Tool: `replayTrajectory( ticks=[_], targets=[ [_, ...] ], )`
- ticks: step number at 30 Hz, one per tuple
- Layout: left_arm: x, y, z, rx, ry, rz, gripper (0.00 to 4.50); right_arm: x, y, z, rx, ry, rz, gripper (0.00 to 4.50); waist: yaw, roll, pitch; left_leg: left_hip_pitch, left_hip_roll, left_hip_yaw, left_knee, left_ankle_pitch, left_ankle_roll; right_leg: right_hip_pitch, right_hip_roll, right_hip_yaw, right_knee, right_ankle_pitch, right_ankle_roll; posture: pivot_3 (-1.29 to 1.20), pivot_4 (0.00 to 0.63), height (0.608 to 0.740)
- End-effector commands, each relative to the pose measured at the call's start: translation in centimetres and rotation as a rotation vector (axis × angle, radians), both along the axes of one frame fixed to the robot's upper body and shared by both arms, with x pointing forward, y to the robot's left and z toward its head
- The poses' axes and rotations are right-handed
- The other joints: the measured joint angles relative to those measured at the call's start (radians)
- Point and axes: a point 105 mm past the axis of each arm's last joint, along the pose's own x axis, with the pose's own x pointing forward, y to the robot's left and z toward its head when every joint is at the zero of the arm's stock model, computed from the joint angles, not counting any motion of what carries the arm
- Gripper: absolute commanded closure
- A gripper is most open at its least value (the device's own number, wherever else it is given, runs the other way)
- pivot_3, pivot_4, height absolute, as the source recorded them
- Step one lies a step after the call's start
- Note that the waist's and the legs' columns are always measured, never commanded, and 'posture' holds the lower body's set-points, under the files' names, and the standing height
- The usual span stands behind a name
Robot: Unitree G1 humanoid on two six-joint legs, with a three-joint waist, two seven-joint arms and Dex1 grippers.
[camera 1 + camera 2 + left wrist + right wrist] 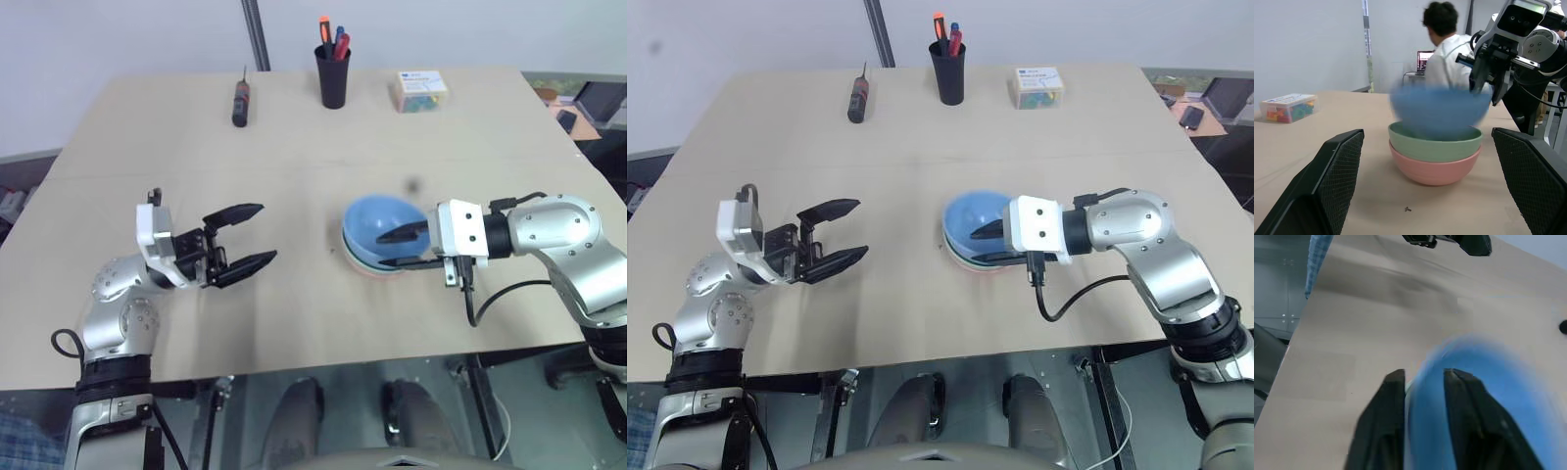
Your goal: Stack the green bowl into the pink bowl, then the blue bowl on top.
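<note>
blue bowl (380, 223) in green bowl (1435, 145), in pink bowl (1434, 169), table (294, 313) centre-right

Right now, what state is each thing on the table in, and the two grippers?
Pink bowl: upright, bottom of the stack.
Green bowl: nested in the pink one.
Blue bowl: blurred, over the green one, rim between the right gripper fingers.
Left gripper: open, empty.
Pen cup: upright.

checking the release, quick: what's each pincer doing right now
left pincer: open, holding nothing, apart from the bowls.
right pincer: fingers astride the blue bowl rim, one inside, one outside; cannot tell whether it grips.
</note>
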Motion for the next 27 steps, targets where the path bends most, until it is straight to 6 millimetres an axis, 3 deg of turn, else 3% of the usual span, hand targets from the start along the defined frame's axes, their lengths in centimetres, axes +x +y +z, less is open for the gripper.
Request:
replayTrajectory(
  ticks=[1, 5, 8, 15, 22, 27],
  targets=[
    [0.1, -0.1, 0.5, 0.008, -0.031, -0.002, 0.05, 0.3, -0.4, 1.6, 0.044, -0.034, -0.042, 2.31, 0.0, 0.0, 0.0, 0.0, 0.0, 0.0, 0.0, 0.0, 0.0, 0.0, 0.0, 0.0, 0.0, 0.0, 0.0, 0.0, 0.15, 0.74],
    [0.7, 0.2, 0.1, 0.033, 0.026, 0.057, 0.05, 0.9, -1.5, 3.6, 0.189, -0.045, -0.102, 2.31, 0.0, 0.0, 0.0, 0.0, 0.0, 0.0, 0.0, 0.0, 0.0, 0.0, 0.0, 0.0, 0.0, 0.0, 0.0, 0.0, 0.15, 0.74],
    [1.1, 0.6, 0.0, 0.04, 0.032, 0.132, 0.05, 1.8, -4.4, 4.2, 0.296, 0.006, -0.201, 2.31, 0.003, -0.001, 0.0, 0.0, 0.0, 0.0, 0.0, 0.0, 0.0, 0.0, 0.0, 0.0, 0.0, 0.0, 0.0, 0.0, 0.15, 0.74],
    [1.5, 2.3, -1.2, 0.061, 0.045, 0.332, 0.05, 2.3, -12.7, 1.7, 0.417, 0.017, -0.376, 2.31, 0.002, -0.001, 0.0, 0.0, 0.0, 0.0, -0.001, 0.0, 0.0, 0.001, 0.0, 0.0, -0.002, 0.0, 0.0, 0.0, 0.15, 0.74],
    [0.9, 3.0, -2.9, 0.082, 0.083, 0.437, 0.05, 0.9, -16.0, -1.3, 0.503, 0.067, -0.359, 2.31, -0.003, -0.001, 0.0, 0.002, 0.0, 0.001, -0.001, 0.0, 0.0, 0.001, 0.0, 0.001, -0.001, 0.0, 0.0, 0.0, 0.15, 0.74],
    [0.5, 2.3, -3.4, 0.087, 0.086, 0.431, 0.05, 1.0, -17.0, -3.2, 0.512, 0.106, -0.376, 2.31, 0.0, -0.001, 0.0, 0.001, 0.0, 0.001, 0.0, 0.0, 0.0, 0.002, 0.0, 0.001, -0.001, 0.0, 0.0, 0.0, 0.15, 0.74]
  ],
)
